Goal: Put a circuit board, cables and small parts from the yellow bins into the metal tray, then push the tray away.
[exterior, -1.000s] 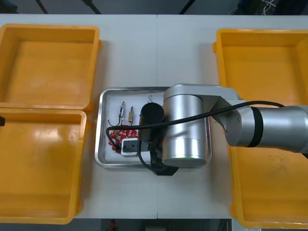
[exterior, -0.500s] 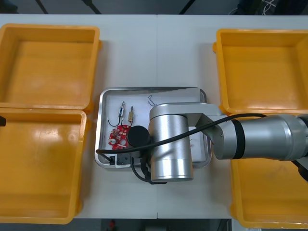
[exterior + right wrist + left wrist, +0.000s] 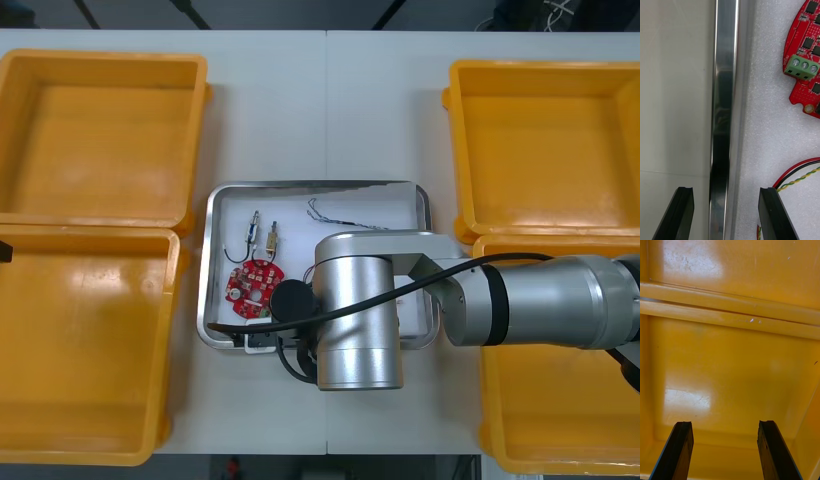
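Observation:
The metal tray [image 3: 212, 215] lies between the yellow bins, white inside. In it are a round red circuit board [image 3: 253, 284], two small metal parts [image 3: 271, 236], a short black cable [image 3: 240, 246] and a thin twisted cable [image 3: 338, 211]. My right arm [image 3: 358, 310] reaches over the tray's near half. In the right wrist view my right gripper [image 3: 727, 213] is open and straddles the tray's shiny near rim [image 3: 724, 112]: one finger over the table, the other inside, beside a red and yellow cable [image 3: 799, 176] and the circuit board [image 3: 807, 56]. My left gripper [image 3: 724, 453] hangs open over an empty bin [image 3: 733, 371].
Two yellow bins [image 3: 95, 130] stand at the left and two [image 3: 545, 130] at the right, all looking empty. Bare table [image 3: 325, 100] stretches beyond the tray's far edge. A narrow strip of table [image 3: 250, 410] lies in front of the tray.
My right wrist has swung left and back to the tray's near edge, uncovering the circuit board. The tray and the left arm have stayed put.

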Controlling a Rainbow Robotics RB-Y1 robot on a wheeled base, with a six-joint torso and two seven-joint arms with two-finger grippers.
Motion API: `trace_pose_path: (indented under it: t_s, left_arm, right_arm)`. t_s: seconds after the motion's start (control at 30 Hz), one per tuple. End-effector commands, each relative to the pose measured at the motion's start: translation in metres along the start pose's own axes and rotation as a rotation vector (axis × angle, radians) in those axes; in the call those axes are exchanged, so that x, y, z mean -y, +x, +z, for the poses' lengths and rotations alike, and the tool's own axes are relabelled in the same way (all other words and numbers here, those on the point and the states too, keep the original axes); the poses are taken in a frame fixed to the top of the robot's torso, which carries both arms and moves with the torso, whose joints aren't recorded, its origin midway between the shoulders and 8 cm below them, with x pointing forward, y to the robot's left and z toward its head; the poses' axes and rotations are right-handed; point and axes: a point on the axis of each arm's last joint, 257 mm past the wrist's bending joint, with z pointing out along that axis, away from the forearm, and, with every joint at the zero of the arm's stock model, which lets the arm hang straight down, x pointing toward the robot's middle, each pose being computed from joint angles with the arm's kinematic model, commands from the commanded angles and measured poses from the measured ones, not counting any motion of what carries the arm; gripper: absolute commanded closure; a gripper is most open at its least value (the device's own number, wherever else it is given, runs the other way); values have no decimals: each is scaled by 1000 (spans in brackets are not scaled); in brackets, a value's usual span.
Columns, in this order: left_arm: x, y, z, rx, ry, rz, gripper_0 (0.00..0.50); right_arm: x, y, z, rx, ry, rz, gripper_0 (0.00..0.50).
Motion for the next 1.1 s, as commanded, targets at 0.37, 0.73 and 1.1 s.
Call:
trace_pose_path:
  t_s: [0.37,0.73,1.1]
  left_arm:
    - [9,-10,-3,32,17,-53,0]
    - [9,-10,-3,32,17,-53,0]
    - [9,-10,-3,32,17,-53,0]
  right_arm:
    - [-13,-9,10,3,-21,38,5]
    - [-8,-14,3,25,13,28,4]
    - [-7,-14,-5,47,29,23,250]
